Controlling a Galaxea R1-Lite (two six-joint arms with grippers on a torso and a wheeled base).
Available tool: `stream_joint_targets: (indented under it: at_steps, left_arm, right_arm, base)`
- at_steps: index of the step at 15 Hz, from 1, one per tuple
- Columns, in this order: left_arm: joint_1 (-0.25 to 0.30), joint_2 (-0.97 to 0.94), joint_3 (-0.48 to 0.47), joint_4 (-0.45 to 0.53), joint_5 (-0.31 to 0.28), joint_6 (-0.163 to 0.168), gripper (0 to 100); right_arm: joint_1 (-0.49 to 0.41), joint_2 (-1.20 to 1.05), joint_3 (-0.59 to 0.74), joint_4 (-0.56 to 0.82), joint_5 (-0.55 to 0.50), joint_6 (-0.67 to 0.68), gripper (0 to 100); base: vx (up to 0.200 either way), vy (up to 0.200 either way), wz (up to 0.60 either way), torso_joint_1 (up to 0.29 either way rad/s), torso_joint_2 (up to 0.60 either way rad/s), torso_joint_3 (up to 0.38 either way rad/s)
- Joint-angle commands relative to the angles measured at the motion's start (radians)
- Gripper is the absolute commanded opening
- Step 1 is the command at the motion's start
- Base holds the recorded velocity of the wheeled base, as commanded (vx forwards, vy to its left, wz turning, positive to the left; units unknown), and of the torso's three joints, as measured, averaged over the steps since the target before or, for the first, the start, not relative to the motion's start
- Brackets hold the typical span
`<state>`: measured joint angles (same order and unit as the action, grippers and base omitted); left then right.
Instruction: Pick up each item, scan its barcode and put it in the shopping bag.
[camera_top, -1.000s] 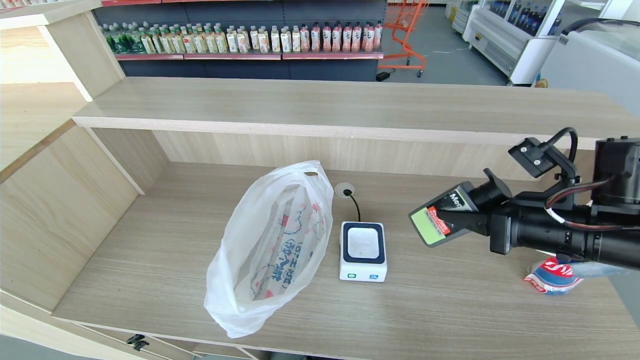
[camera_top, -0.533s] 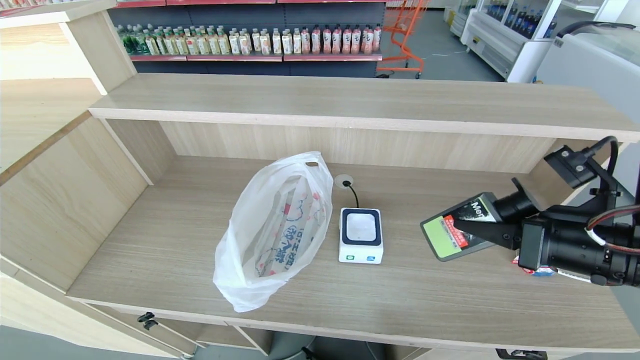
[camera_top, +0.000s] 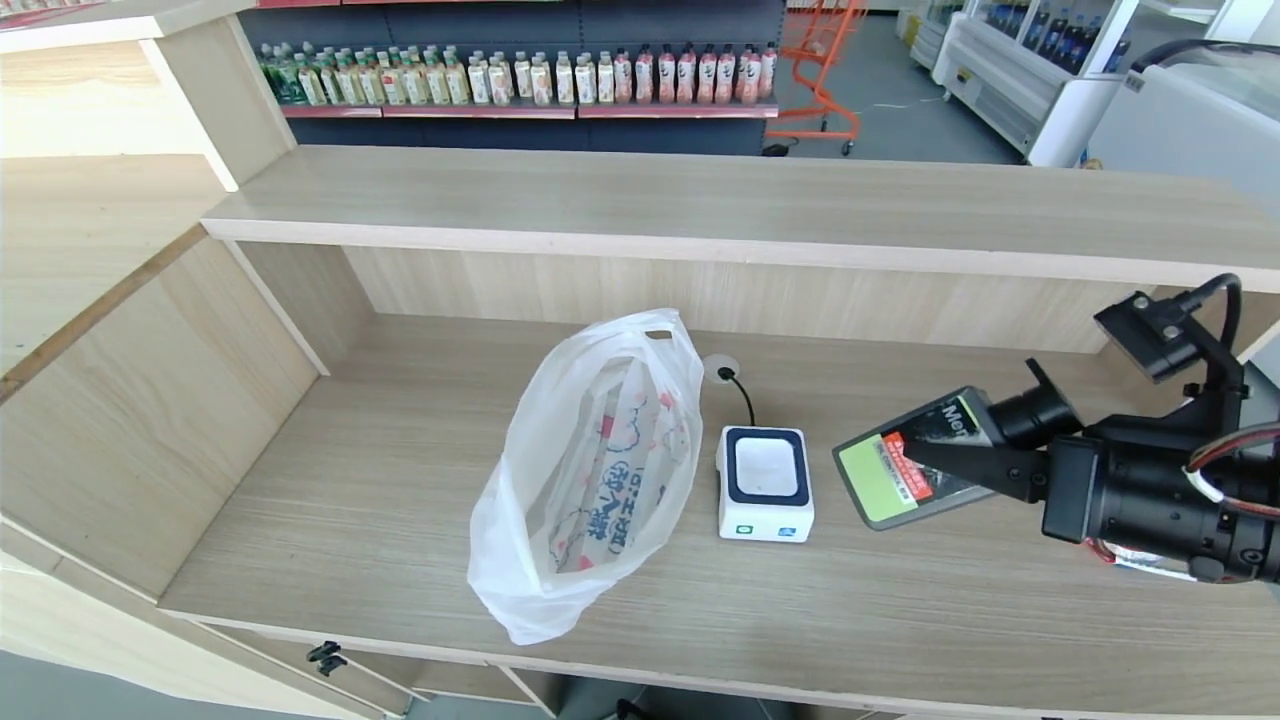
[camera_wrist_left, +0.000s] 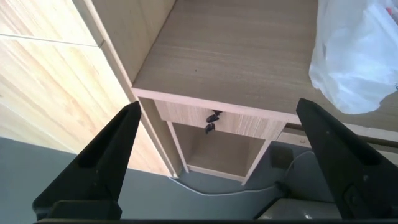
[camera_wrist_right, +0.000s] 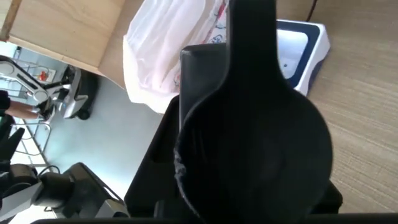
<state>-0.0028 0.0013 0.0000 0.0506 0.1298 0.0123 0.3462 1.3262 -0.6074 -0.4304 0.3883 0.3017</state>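
Note:
A white plastic shopping bag (camera_top: 590, 480) lies open on the wooden counter (camera_top: 900, 620), with its own print showing inside it. Just right of the bag sits the white barcode scanner (camera_top: 765, 470) with its dark-framed window facing up. My right gripper (camera_top: 915, 462) is shut on a flat black box with a green and red label (camera_top: 875, 482), held in the air right of the scanner. The right wrist view shows that box (camera_wrist_right: 202, 81) above the bag (camera_wrist_right: 174, 43) and the scanner (camera_wrist_right: 298, 43). My left gripper (camera_wrist_left: 217, 155) hangs open above the counter's front edge, near the bag (camera_wrist_left: 360, 56).
A red and white packet (camera_top: 1130, 557) lies on the counter under my right arm. A raised shelf (camera_top: 700, 200) and a back wall close the counter behind; a side wall (camera_top: 150, 420) closes it on the left. The scanner's cable runs to a hole (camera_top: 722, 368).
The head camera has moved, so the whole picture has shifted. Relative to the scanner, the box in my right gripper has come slightly closer.

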Motion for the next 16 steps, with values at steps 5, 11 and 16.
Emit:
stream_joint_targets:
  at_steps: [5,11,16]
  left_arm:
    - [0.001,0.0,0.0,0.0,0.001,0.0,100]
    - [0.001,0.0,0.0,0.0,0.001,0.0,100]
    - [0.001,0.0,0.0,0.0,0.001,0.0,100]
  right_arm:
    - [0.016,0.091,-0.038,-0.002,-0.008,0.0,0]
    - [0.022,0.211,-0.115,-0.002,-0.074,0.056,0]
    - [0.094,0.436,-0.341,0.016,-0.16,0.014,0]
  base:
    - [0.0,0.16,0.0,0.0,0.0,0.001]
    - [0.0,0.0,0.0,0.0,0.0,0.0]
    - [0.0,0.0,0.0,0.0,0.0,0.0]
